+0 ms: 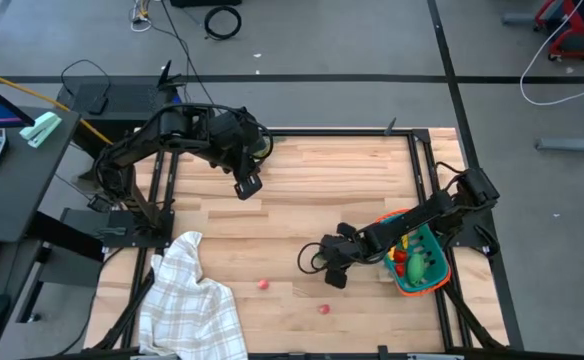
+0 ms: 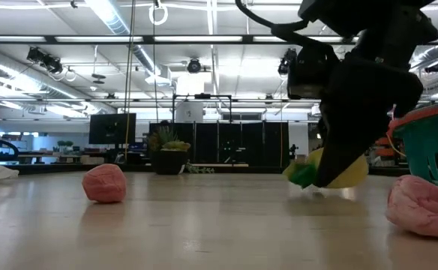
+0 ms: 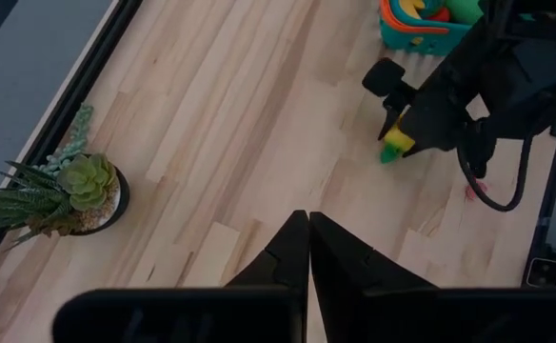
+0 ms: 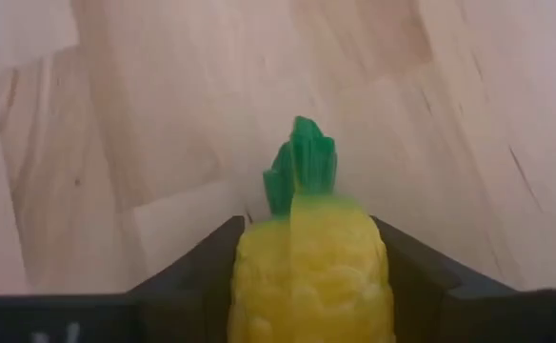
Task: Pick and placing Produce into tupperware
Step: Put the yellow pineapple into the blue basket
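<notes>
I am pinching the yellow toy fruit [image 4: 308,272] between my right gripper [image 4: 308,286] fingers, its green crown pointing ahead along them, just beside the tupperware [image 1: 434,262] (left gripper [image 3: 307,250] pressed together, waiting well away).

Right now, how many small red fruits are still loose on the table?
2. One red fruit lies near the checked cloth; the other red fruit lies toward the table's front edge, below the right gripper. More may be hidden in the tupperware.
</notes>
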Robot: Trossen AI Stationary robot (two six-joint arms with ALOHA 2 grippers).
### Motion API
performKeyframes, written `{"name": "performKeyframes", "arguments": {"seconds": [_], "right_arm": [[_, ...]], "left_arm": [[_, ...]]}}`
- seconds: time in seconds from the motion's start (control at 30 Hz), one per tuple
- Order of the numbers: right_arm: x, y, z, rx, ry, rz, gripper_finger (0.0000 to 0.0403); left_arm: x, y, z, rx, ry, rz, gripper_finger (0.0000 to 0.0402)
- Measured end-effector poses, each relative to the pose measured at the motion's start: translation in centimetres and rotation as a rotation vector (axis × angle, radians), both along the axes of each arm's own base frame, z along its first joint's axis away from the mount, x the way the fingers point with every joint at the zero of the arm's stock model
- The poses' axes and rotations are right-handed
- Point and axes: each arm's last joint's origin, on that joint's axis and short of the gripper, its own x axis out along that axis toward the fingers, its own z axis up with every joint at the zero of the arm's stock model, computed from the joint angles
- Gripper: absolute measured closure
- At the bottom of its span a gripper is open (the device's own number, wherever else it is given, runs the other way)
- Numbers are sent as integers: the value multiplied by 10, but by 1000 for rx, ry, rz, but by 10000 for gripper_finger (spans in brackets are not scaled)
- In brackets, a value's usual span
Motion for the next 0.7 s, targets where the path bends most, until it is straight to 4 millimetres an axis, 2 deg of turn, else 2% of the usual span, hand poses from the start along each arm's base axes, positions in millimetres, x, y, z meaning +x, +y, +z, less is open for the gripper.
{"name": "performKeyframes", "arguments": {"seconds": [0.13,0.27,0.47,0.57,0.7], "right_arm": [[-2,-1,8,58,-12,-91,217],[-2,0,29,139,-81,-180,217],[-3,-3,90,170,-280,-223,209],[-16,-10,123,93,-310,-277,211],[-47,-24,158,16,-238,-396,213]], "left_arm": [[0,0,0,1,-1,-1,387],[1,0,0,1,-7,-1,381],[2,0,1,3,-26,-1,378],[2,0,1,4,-26,-1,383],[2,0,1,1,-25,2,385]]}}
